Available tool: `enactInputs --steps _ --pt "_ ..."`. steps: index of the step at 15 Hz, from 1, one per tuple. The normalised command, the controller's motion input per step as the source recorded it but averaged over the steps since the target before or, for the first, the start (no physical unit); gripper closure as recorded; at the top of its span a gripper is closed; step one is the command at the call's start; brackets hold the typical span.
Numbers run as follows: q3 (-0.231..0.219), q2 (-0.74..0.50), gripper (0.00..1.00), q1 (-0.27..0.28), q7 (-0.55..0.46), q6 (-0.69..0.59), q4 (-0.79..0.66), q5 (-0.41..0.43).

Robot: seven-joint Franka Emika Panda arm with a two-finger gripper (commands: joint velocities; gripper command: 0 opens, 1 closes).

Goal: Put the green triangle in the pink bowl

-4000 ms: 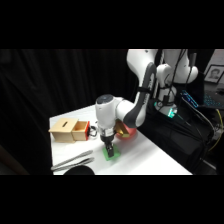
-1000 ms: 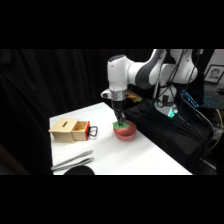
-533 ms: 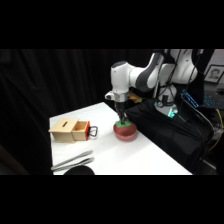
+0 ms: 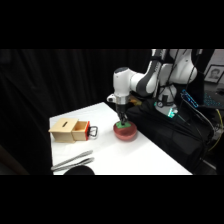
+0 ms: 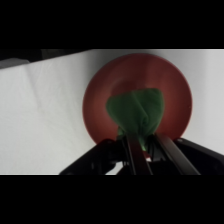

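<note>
Dark curtains all round, and a white bench [image 4: 120,155] lit up in the middle of it. The big change: a few seconds ago the arm was down near the front of the bench with the green triangle [image 5: 135,112], and now that triangle sits over the pink bowl [image 4: 125,131], which is near the bench's right edge, roughly halfway along it. A second ago the end effector [image 4: 121,120] hung a bit higher above the bowl; it has since come down so its tip is right at the rim.

From the wrist view the triangle is inside the bowl's outline, filling the middle, and the two dark fingers [image 5: 134,150] look closed on the triangle's near edge. I can't tell whether the triangle is resting on the bowl's floor yet or hanging just above it.

So my read is that the carry is basically done and only the release is left. The wooden box [image 4: 70,131] near the left edge and the metal tongs [image 4: 72,161] at the front left corner sit well apart from all this.
</note>
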Motion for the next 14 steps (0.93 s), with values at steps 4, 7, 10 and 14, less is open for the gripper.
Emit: enactInputs --steps 4,7,10,14 --pt "-0.013 0.17 0.36 -0.054 -0.19 0.28 0.01 -0.031" --pt "-0.007 0.07 0.11 -0.031 -0.14 0.16 0.00 -0.056" --pt "-0.008 -0.04 0.00 -0.024 -0.12 0.04 -0.01 -0.077" --pt "0.007 -0.22 0.00 -0.034 -0.14 -0.07 -0.07 -0.044"
